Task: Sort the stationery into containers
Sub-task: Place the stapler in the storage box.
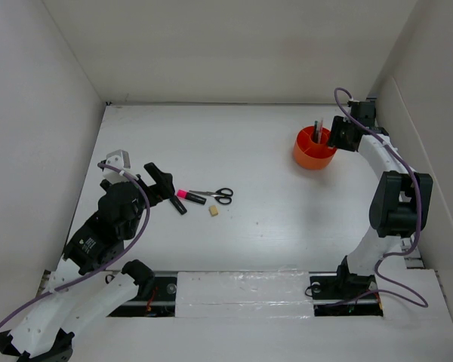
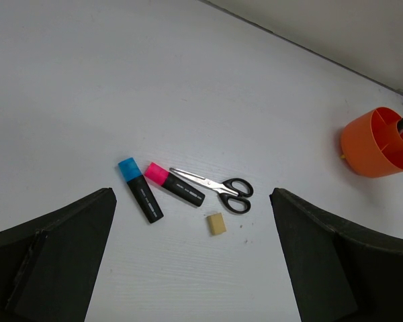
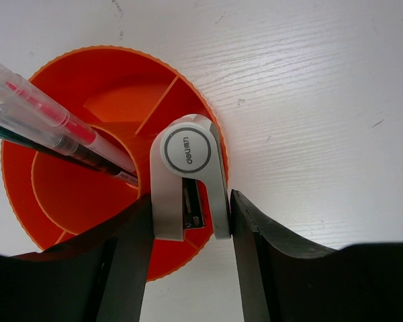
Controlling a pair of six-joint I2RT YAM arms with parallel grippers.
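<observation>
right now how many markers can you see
2. The blue-capped marker lies left of the pink-capped marker, both beside the scissors. Others may be hidden in the orange pot.

Round plastic desk pot (image 2: 371,153): orange
Pink-capped marker (image 2: 174,184): black barrel
Blue-capped marker (image 2: 140,190): black barrel
Metal scissors (image 2: 216,186): black handles
Eraser cube (image 2: 216,224): beige
Rounded stapler (image 3: 187,153): pale grey

Bright, even, diffuse light fills all three views, leaving only faint soft shadows beside the black-handled steel scissors (image 2: 218,190) and the round orange plastic desk pot (image 2: 376,144). The dark fingers (image 2: 54,255) at the left wrist view's lower corners are soft-focused, while the pale grey plastic stapler (image 3: 188,178) shows a mild sheen.
</observation>
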